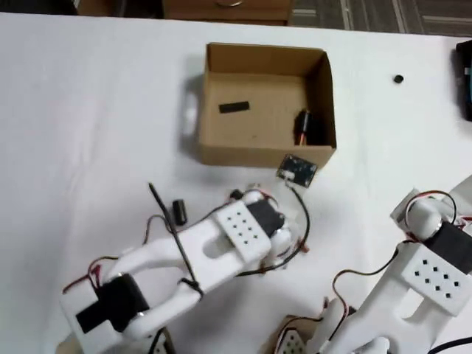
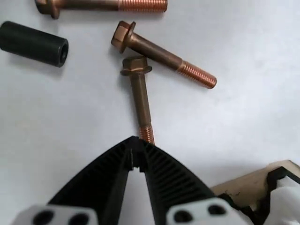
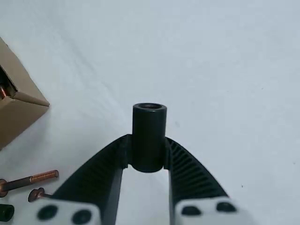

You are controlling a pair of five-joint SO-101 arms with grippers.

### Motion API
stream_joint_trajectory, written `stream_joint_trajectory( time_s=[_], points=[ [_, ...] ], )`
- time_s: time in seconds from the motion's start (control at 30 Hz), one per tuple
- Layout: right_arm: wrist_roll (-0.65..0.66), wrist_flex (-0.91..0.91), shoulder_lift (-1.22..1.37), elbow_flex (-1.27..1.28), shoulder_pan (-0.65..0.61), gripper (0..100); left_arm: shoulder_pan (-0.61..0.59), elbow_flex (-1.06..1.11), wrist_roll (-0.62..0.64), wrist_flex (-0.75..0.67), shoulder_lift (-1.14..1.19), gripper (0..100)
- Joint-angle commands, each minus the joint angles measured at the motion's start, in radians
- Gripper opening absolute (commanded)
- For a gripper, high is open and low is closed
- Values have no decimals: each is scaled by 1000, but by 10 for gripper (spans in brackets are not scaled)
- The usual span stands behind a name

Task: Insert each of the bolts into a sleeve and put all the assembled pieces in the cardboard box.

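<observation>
Holding nothing, the left gripper (image 2: pixel 136 150) has its black fingers closed by the screw end of a bolt (image 2: pixel 140 101). That bolt is shiny brown, with a six-sided head and fine grooves at its tip. It lies flat on the white table (image 2: pixel 243 42). Just past its head lies a second bolt (image 2: pixel 159 51), slanted, with its head close to the first bolt's head. Farther off are a loose sleeve (image 2: pixel 33 43), short and black and lying on its side, and a third bolt (image 2: pixel 101 5) at the edge of the view.

The right gripper (image 3: pixel 148 157) squeezes a held sleeve (image 3: pixel 149 129) between its two fingers. This one is a smooth black tube standing up, with its round hole showing at the top. A corner of the cardboard box (image 3: pixel 16 115) sits off to one side.

From above, the left arm (image 1: pixel 214 251) stretches low over the table toward the box. The right arm (image 1: pixel 431 273) bends beside it, well apart from the box. Inside the box lies a finished piece (image 1: pixel 302 127), a bolt pushed into a sleeve, resting against the box wall.
</observation>
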Motion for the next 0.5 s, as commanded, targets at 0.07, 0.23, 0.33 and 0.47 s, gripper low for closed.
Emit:
stream_joint_trajectory(
  time_s=[0.07, 0.23, 0.33, 0.47],
  points=[
    [8, -2, -24, -8, 5, 20, -3, 15, -41, -48, -5, 81],
    [8, -2, -24, -6, 2, 20, -63, 12, -48, -72, -3, 109],
    [8, -2, -24, -6, 2, 20, -71, 19, -57, -89, -2, 109],
    [8, -2, -24, -6, 1, 20, -72, 13, -71, -110, 23, 109]
  ],
)
